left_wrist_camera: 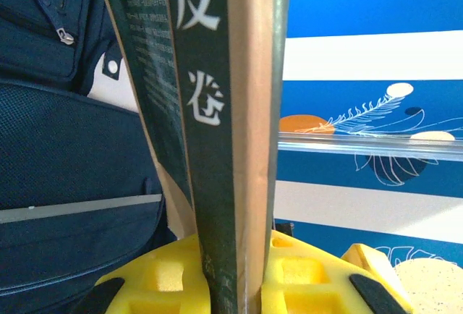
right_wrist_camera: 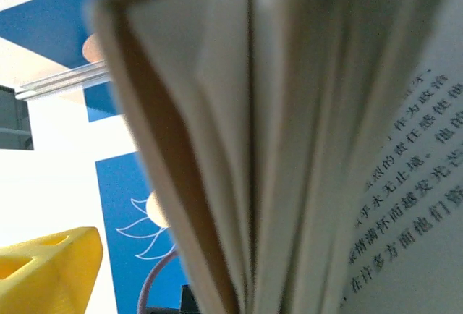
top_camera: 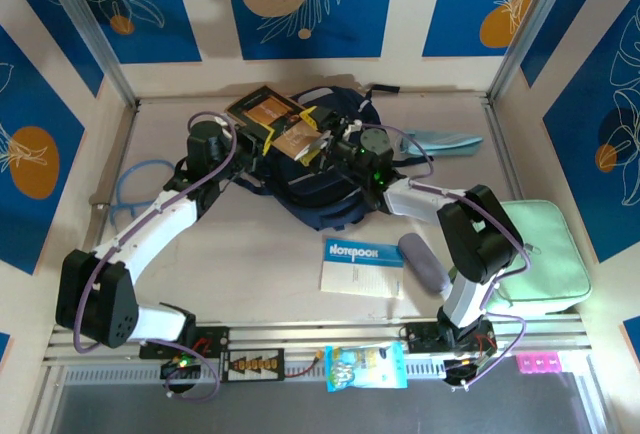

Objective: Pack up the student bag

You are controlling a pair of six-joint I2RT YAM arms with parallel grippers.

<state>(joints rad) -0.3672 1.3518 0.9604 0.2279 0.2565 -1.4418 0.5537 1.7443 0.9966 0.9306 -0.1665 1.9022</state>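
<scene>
The student bag [top_camera: 320, 199], dark navy with a grey trim stripe, lies at the table's back centre and is also seen in the left wrist view [left_wrist_camera: 65, 155]. Above its top end a book [top_camera: 265, 114] with a dark green and tan cover is held up, tilted. My left gripper [top_camera: 258, 140] is shut on the book's spine edge [left_wrist_camera: 224, 111], yellow fingers [left_wrist_camera: 159, 278] pressed to both covers. My right gripper [top_camera: 325, 144] is at the book's other end, open. Fanned pages [right_wrist_camera: 289, 147] stand between its jaws, and one yellow finger [right_wrist_camera: 51, 267] stays clear of them.
A white and blue notebook [top_camera: 362, 264] and a grey roll [top_camera: 422, 262] lie in front of the bag. A mint-green zip case [top_camera: 545, 254] sits at the right, a light blue cable loop [top_camera: 135, 189] at the left. A snack packet [top_camera: 365, 366] rests on the front rail.
</scene>
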